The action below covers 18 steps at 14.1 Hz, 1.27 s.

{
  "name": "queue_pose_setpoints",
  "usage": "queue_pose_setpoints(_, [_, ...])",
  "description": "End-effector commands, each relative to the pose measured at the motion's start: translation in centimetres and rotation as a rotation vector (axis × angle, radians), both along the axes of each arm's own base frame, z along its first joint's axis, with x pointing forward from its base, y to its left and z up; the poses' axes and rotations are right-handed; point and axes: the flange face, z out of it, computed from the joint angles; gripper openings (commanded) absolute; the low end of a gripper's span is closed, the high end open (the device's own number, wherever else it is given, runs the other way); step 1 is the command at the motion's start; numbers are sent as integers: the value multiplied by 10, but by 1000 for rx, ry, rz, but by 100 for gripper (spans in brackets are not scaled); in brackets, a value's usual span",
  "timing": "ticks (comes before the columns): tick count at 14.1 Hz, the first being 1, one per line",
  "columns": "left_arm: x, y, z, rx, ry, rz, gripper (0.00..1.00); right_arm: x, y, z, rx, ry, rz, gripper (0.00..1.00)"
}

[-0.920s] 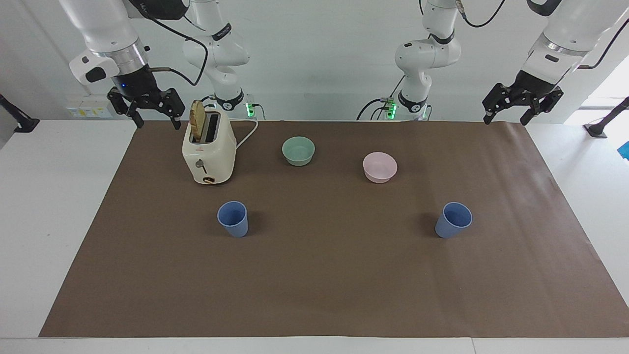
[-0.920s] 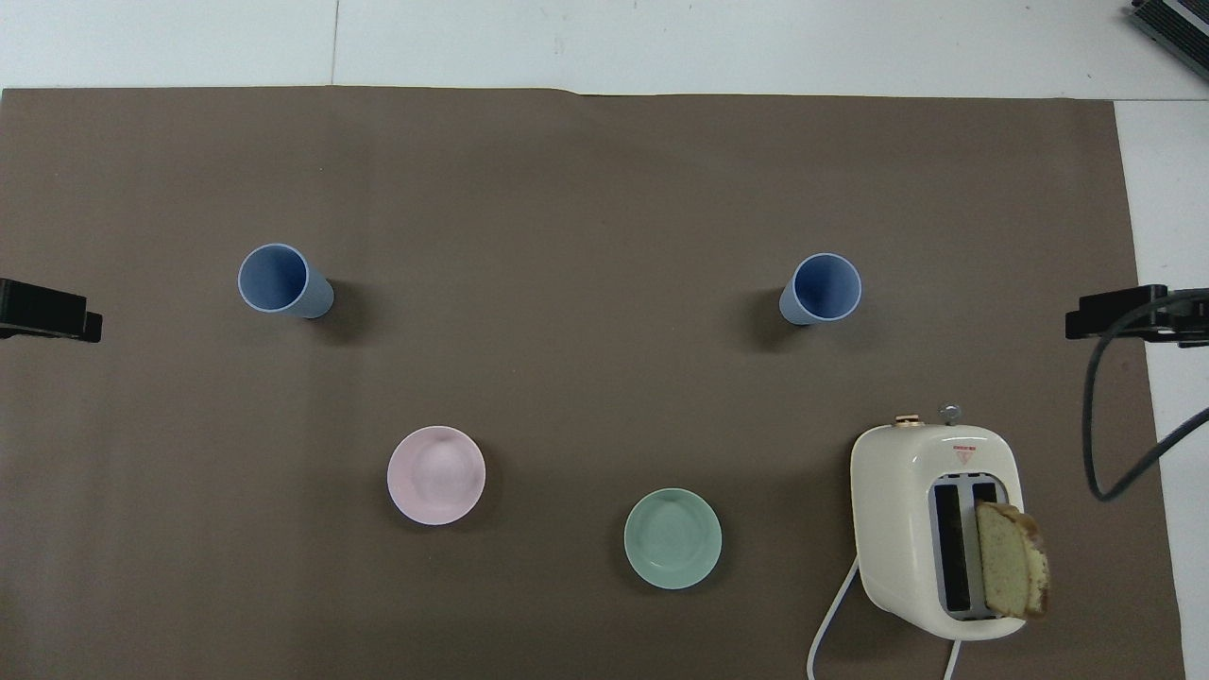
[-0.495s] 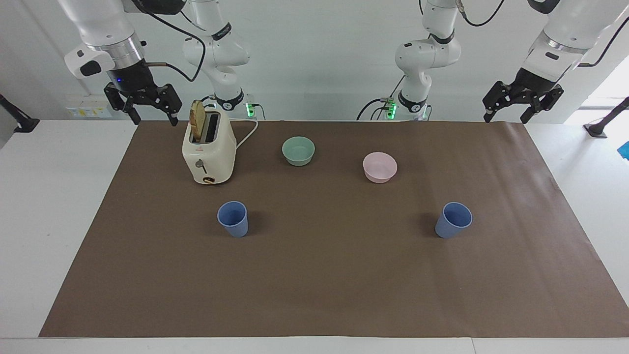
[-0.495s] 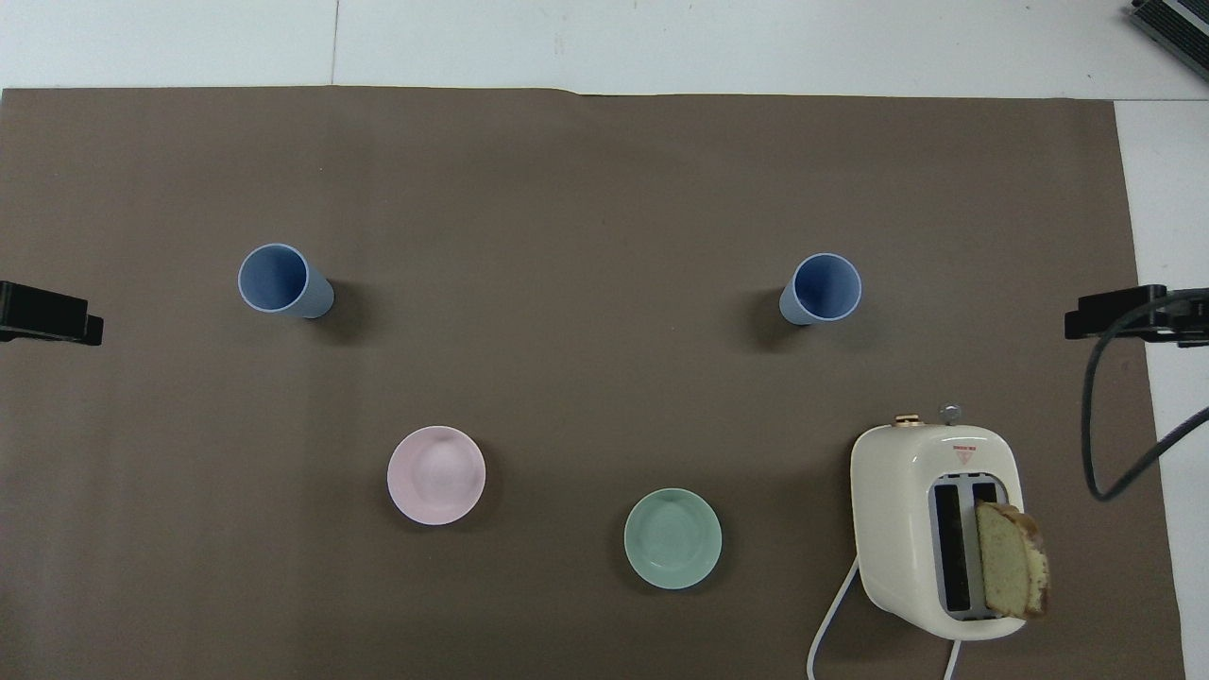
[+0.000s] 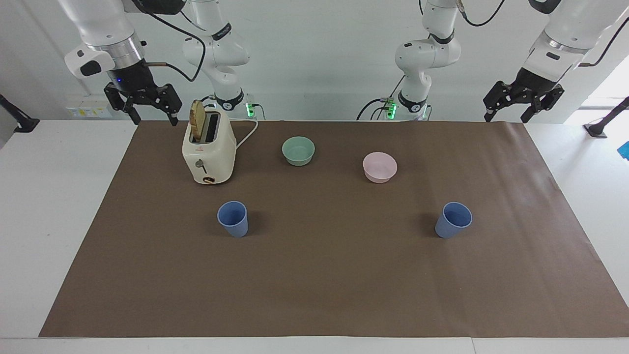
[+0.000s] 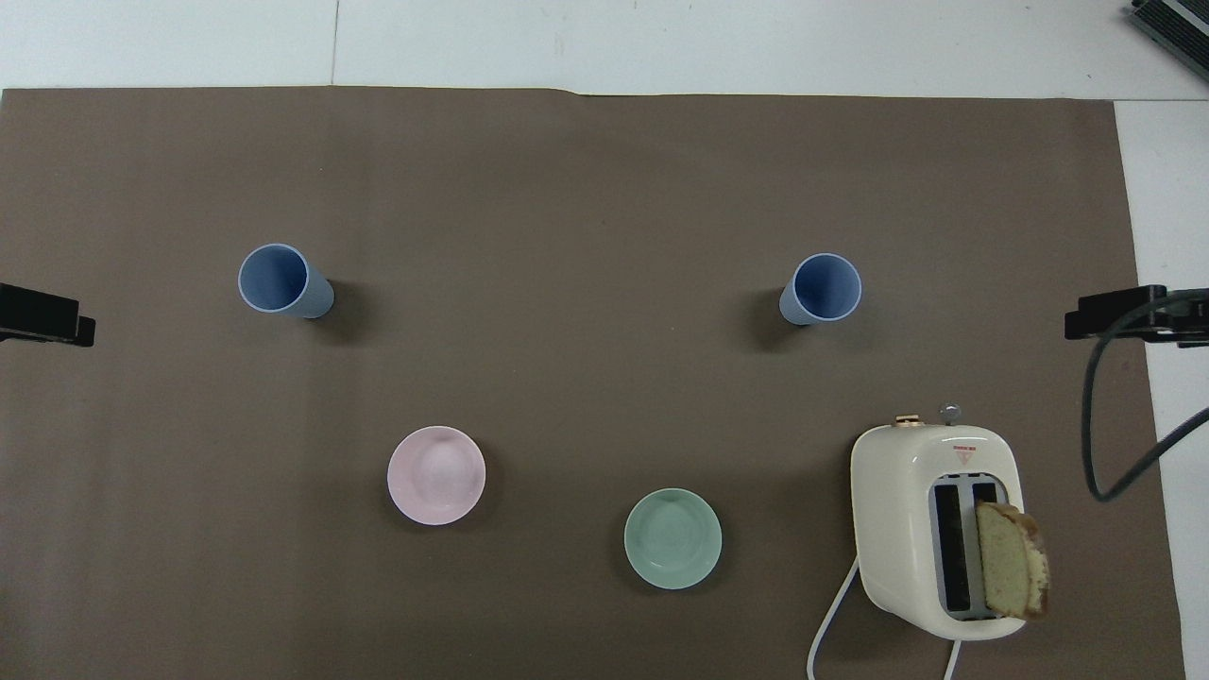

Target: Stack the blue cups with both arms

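Two blue cups (image 5: 233,219) (image 5: 453,220) set upright, well apart on brown mat (image 5: 324,295), one toward each arm's end, so each can be taken by its own arm.

Right gripper (image 5: 142,104) raised over mat's side beside toaster (image 5: 208,152), left gripper (image 5: 522,98) over opposite side; jaws apart, nothing held.

Two blue cups (image 5: 233,219) (image 5: 453,220) stand upright, well apart, on the brown mat (image 5: 324,285); toaster (image 5: 208,152) at eleven o'clock (bread in one slot); both pincers, left (image 5: 522,103) and right (image 5: 147,105), hang open.
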Motion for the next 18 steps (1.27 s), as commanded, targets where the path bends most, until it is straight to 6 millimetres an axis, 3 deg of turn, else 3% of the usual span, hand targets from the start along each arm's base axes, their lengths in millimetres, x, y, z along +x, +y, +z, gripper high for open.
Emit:
queue_pose_setpoints(1, [-2, 4, 4, -6, -14, 0, 100, -2, -3, 3, 0, 2, -18, 100])
queue_pose_setpoints(18, [8, 0, -5, -6, -28, 60, 100, 1, -5, 3, 4, -30, -22, 100])
